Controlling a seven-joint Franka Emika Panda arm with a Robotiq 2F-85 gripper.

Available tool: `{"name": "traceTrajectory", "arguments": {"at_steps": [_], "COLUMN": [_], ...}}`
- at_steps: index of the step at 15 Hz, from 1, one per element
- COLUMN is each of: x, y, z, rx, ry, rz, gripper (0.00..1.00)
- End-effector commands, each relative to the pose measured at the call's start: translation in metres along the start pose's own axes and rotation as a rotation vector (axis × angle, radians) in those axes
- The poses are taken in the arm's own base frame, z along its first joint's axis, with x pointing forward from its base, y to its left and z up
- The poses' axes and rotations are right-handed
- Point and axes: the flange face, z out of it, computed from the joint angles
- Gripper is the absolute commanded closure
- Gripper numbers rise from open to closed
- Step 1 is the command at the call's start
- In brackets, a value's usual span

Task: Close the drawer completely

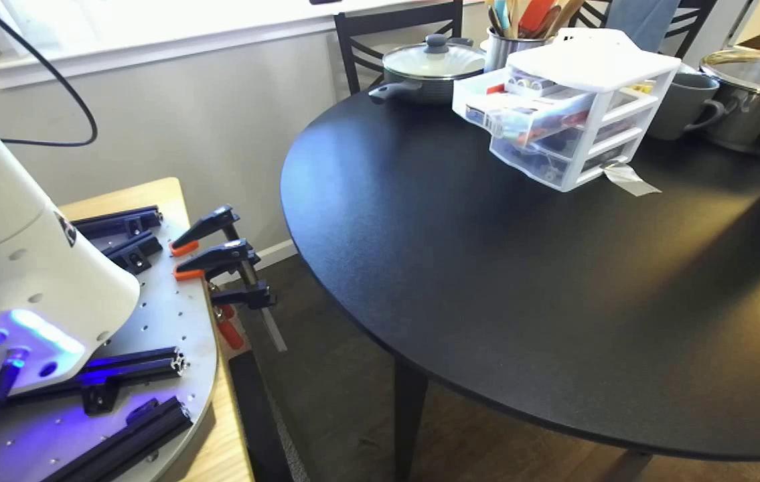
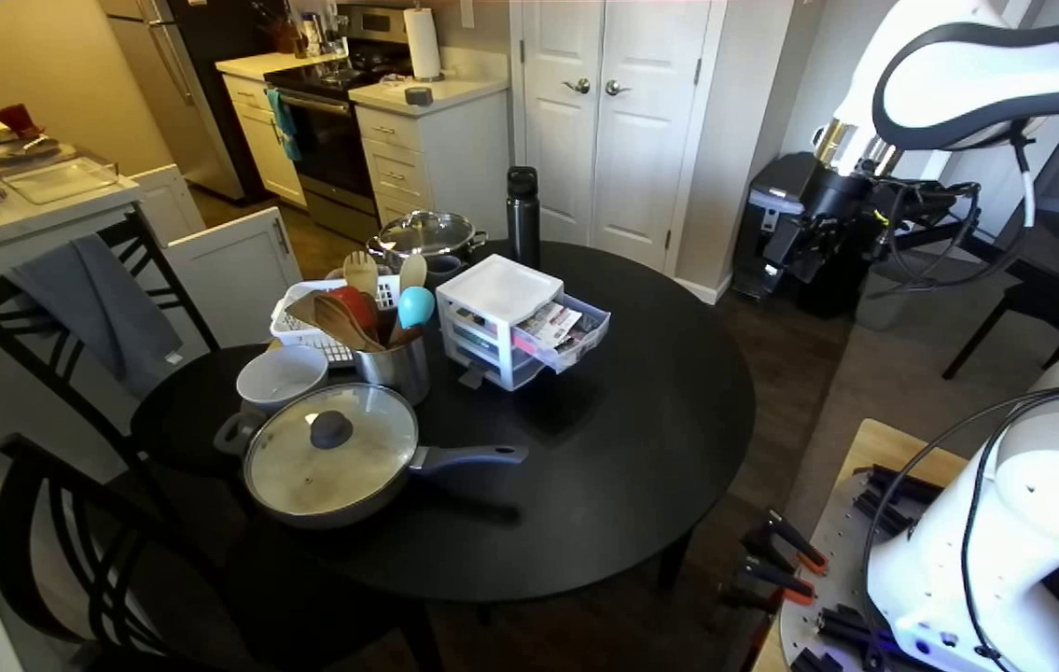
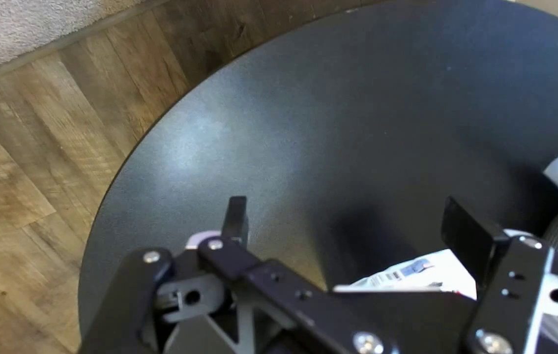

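Our jaws are standing wide apart, and we are seeing nothing clasped between them; the gripper is hanging in the air, the table spreading beneath it in the wrist view. The drawer is jutting from the top slot of a white organizer, out to the right in an exterior view, and is carrying papers. We are judging it light, its clear plastic stiff but thin, perhaps slippery, perhaps brittle. We are seeking no grip: we are favouring tips brought together and pushing squarely on the middle of its front, since an off-centre shove is risking a jam and a hard one is risking sliding the whole unit. Black and smooth-looking, the table is probably giving little friction. A lidded pan is sitting near left in that view, its handle pointing right; a steel utensil can is standing left of the organizer, a dark bottle on its far side. Farther off, a stove and white double doors are showing
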Motion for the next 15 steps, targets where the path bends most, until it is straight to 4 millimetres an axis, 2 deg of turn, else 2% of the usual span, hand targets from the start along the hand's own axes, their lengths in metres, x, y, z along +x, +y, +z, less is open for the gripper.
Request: {"name": "traceTrajectory", "arguments": {"at_steps": [1,4,6,10,15], "x": [0.009,0.014,0.019,0.029,0.041], "y": [-0.042,-0.070,-0.076,-0.079,-0.085], "z": [0.012,0.034,0.057,0.094,0.123], "rx": [-0.028,-0.078,-0.112,-0.145,-0.145], "ry": [0.025,0.049,0.059,0.034,0.007], "rz": [0.193,0.345,0.442,0.654,0.922], "gripper": [0.00,0.00,0.00,0.00,0.00]}}
